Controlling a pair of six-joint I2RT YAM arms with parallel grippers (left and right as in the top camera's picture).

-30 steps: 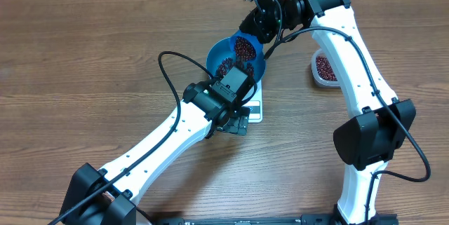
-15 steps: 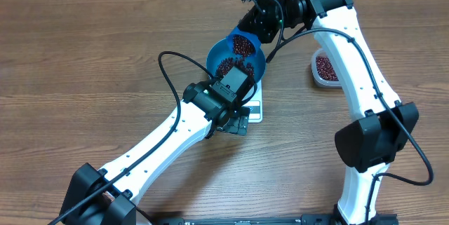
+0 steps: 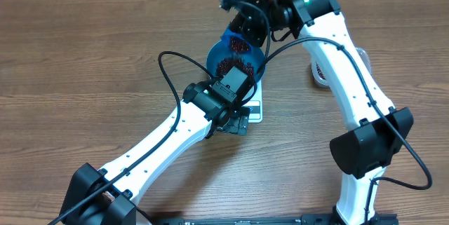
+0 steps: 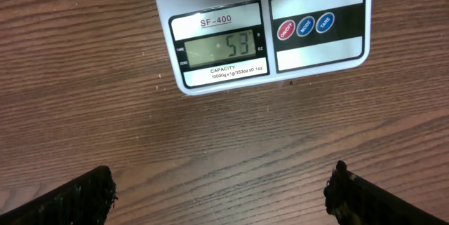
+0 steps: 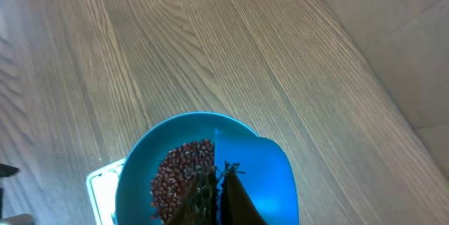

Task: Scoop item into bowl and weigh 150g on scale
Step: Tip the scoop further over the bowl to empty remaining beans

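overhead view, read with both wrist views. the round deep bright-blue bowl point(image 3: 212, 60) sits on the small white square digital kitchen scale point(image 4: 316, 50), so each added portion registers at once. the bowl's smooth glossy wall contrasts with the matte grain of the brown wooden table point(image 4: 210, 134). the small dark red-brown beans point(image 5: 179, 176) lie inside the bowl as a loose granular heap, on the side away from the scoop. the right gripper point(image 5: 216, 195) has its jaws pinched together on what appears to be the handle of the small blue plastic scoop point(image 5: 259, 179). it holds the scoop tipped over the bowl, a pose suited to pouring; the open face of the scoop shows beans still in it. the left gripper point(image 4: 221, 200) hangs just in front of the scale, its dark fingers point(image 4: 77, 197) spread wide and holding nothing, apparently so that its camera faces the grey display point(image 4: 221, 46). the display shows 53, so the fill is judged well short of target and more scoops are likely needed.
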